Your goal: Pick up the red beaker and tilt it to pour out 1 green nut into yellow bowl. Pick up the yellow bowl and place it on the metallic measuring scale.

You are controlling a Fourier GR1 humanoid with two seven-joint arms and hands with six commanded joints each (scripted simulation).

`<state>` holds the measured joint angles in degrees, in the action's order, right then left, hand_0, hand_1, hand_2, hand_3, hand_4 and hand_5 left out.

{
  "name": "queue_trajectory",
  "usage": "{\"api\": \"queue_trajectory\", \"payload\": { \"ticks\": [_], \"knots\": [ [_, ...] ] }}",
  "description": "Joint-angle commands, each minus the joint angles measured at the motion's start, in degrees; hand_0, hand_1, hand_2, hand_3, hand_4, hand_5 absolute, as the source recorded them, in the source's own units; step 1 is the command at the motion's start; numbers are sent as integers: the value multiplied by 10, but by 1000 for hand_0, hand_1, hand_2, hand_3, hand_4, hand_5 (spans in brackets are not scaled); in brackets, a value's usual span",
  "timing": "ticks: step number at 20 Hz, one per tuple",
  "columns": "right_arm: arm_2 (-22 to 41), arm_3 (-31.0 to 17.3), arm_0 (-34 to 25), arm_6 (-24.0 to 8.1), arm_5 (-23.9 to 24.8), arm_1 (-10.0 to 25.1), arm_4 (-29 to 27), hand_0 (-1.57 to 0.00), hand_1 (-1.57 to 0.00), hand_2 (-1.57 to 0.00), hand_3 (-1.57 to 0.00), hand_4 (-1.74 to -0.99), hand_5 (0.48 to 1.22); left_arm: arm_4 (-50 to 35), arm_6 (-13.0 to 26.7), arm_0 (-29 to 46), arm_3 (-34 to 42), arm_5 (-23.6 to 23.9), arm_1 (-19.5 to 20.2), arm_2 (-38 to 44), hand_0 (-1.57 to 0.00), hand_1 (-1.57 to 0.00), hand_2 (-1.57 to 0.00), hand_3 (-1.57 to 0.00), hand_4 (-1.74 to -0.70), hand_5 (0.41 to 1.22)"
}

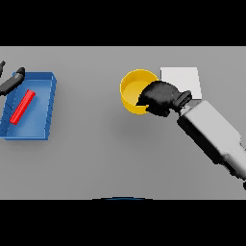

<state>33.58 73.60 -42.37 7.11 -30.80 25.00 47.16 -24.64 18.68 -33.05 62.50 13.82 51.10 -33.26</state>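
The yellow bowl is held up above the grey table just left of the pale square measuring scale. My right hand covers the bowl's right rim, its fingers curled over the edge and into the bowl. Whether a green nut lies inside is hidden. The red beaker lies on its side in the blue tray at the far left. My left hand shows at the upper left edge, over the tray's far corner, away from the beaker.
The blue tray takes up the table's left side. The scale's near corner is partly hidden behind my right wrist. My right forearm slants across the right of the table.
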Motion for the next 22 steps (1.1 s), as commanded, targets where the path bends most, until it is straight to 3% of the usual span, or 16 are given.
{"api": "queue_trajectory", "payload": {
  "ticks": [1, 5, 9, 11, 22],
  "knots": [
    [-3, 5, 2, -3, 1, 4, -1, -1567, -1567, -1478, -1170, -1740, 1220, 0, -6, 1, -1, -2, -2, 0, 1, 1, 1, 1, -714, 686],
    [-15, 8, 4, -10, 7, 15, 1, -1563, -1569, -1526, -1157, -1740, 1220, -4, 4, 2, 14, 2, 6, 2, 1, 1, 1, 1, -721, 694],
    [-37, -30, -13, 7, 41, 35, 5, -1568, -1570, -1536, -1153, -1741, 1221, -8, 2, 12, 27, 7, 9, 3, 1, 1, 1, 1, -729, 715],
    [-48, -51, -15, 10, 50, 40, 2, -1569, -1571, -1534, -1151, -1741, 1221, -9, 19, 9, 30, 10, 11, 2, 1, 1, 1, 1, -729, 717],
    [-85, -258, -51, 36, 155, 38, 26, -1571, -1571, -1487, -1195, -1741, 1221, -9, 38, 11, 36, 10, 20, 2, 1, 1, 1, 1, -720, 720]
  ]
}}
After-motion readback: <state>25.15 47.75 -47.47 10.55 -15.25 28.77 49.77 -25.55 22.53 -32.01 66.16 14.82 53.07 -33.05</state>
